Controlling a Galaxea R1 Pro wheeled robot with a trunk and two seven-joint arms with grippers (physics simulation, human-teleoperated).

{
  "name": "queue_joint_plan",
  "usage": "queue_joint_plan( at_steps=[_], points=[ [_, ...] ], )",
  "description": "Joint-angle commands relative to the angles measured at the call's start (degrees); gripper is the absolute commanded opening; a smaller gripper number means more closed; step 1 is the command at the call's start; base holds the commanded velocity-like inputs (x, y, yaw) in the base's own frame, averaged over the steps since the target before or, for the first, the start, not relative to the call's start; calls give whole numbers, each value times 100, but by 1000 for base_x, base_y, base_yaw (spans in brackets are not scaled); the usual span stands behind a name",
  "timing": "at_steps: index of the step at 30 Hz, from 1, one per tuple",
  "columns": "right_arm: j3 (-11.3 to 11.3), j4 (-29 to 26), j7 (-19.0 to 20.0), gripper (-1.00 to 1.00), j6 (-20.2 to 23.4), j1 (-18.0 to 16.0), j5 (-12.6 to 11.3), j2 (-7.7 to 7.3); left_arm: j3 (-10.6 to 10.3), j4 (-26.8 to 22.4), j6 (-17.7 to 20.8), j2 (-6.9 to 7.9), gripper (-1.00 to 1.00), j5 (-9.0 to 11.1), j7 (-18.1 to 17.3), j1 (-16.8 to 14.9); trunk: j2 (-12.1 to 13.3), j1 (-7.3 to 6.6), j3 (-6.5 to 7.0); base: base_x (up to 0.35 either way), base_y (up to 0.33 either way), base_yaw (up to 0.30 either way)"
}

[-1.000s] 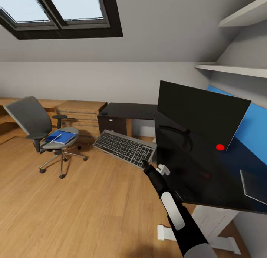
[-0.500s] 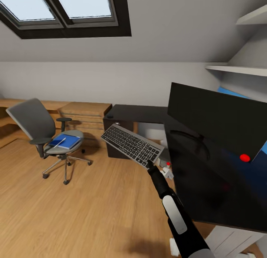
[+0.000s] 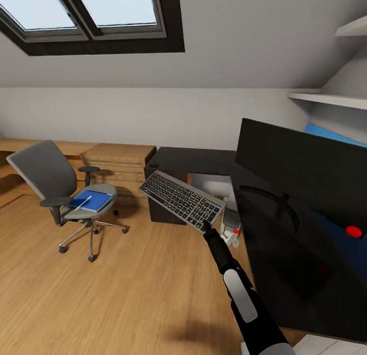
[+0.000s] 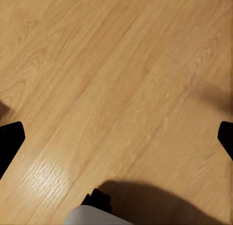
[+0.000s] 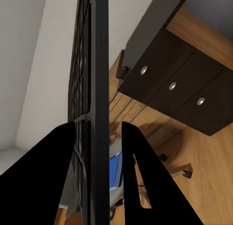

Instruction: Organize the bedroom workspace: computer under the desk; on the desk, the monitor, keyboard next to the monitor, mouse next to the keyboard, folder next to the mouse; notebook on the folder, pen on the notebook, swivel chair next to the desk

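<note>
Bright, even daylight from the skylight (image 3: 86,13), soft floor shadows, wide-angle edge stretch

Right arm extending forward and up, right gripper (image 3: 208,226) clamping both fingers (image 5: 58,167) on the keyboard (image 3: 182,199) edge. Left gripper (image 4: 116,137) pointing downward, fingertips (image 4: 9,140) spread wide apart.
</note>
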Motion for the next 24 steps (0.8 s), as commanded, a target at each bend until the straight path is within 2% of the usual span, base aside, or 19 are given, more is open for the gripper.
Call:
queue_joint_plan(
  at_steps=[1, 11, 22, 24],
  points=[
    [6, 6, 20, -100, -23, -3, -60, 0, -17, -8, -21, 0, 100, 61, 32, 1, 39, -22, 14, -2, 5, 0],
    [-8, 3, 11, -100, -15, -3, -57, 0, 5, -4, -16, -8, 100, 67, 35, 1, 440, -242, 194, 49, 1, 0],
    [-8, 6, 2, -100, -15, -3, -57, 0, 2, -3, -16, -12, 100, 66, 34, 1, 881, -484, 391, 286, 0, 0],
    [-8, 6, 2, -100, -15, -3, -57, 0, -4, 2, -20, -14, 100, 63, 40, 1, 881, -484, 391, 216, 0, 0]
  ],
)
